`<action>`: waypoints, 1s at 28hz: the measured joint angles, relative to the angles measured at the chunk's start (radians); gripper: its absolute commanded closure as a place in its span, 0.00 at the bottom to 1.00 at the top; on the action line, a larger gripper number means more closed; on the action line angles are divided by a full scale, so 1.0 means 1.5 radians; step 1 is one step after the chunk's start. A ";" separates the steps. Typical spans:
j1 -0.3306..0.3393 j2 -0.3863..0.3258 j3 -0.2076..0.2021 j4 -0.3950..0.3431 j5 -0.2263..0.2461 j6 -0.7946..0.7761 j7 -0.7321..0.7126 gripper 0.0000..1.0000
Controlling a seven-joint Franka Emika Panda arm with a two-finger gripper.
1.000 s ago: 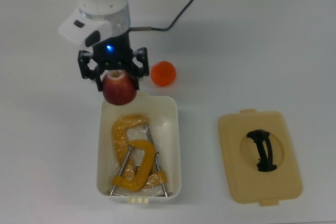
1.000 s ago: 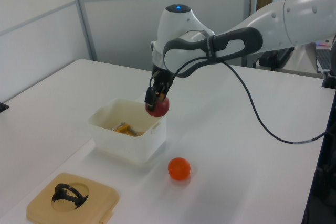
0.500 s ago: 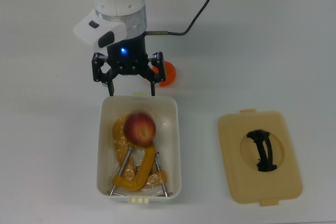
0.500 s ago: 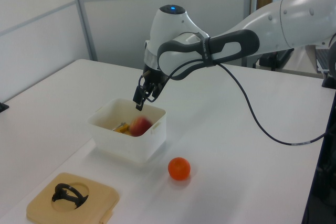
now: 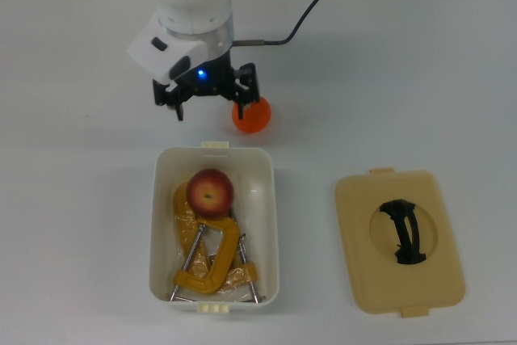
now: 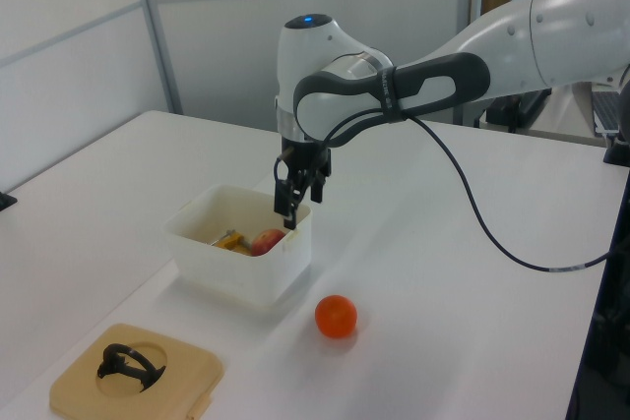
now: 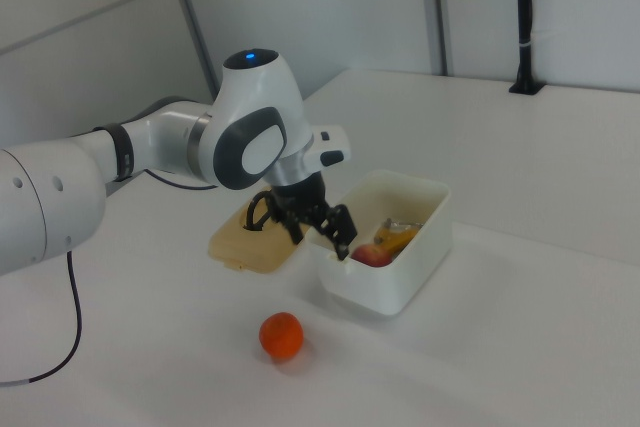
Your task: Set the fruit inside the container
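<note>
The dark red apple (image 5: pixel 210 192) lies inside the white tub (image 5: pixel 271 224), at the end nearest the arm, resting on yellow C-clamps (image 5: pixel 212 262). It also shows in the tub in the left view (image 6: pixel 267 241) and the right view (image 7: pixel 372 255). The orange fruit (image 5: pixel 254 117) sits on the table just outside that end of the tub (image 6: pixel 236 277). My gripper (image 5: pixel 210 111) hangs open and empty above the table beside the orange (image 6: pixel 336 316), one fingertip (image 5: pixel 241 112) overlapping it in the top view. The gripper (image 6: pixel 295 206) is above the tub's rim (image 7: pixel 432 209).
A flat tan lid (image 5: pixel 400 240) with a black handle lies on the white table at the top view's right of the tub. A black cable (image 5: pixel 303 14) trails from the arm across the table's far side.
The apple left my gripper, dropped into the tub and settled on the clamps. The gripper opened, drew back from the tub's edge and turned over the orange.
</note>
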 measured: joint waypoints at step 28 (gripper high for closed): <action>0.088 0.072 0.024 -0.064 -0.091 -0.082 -0.002 0.00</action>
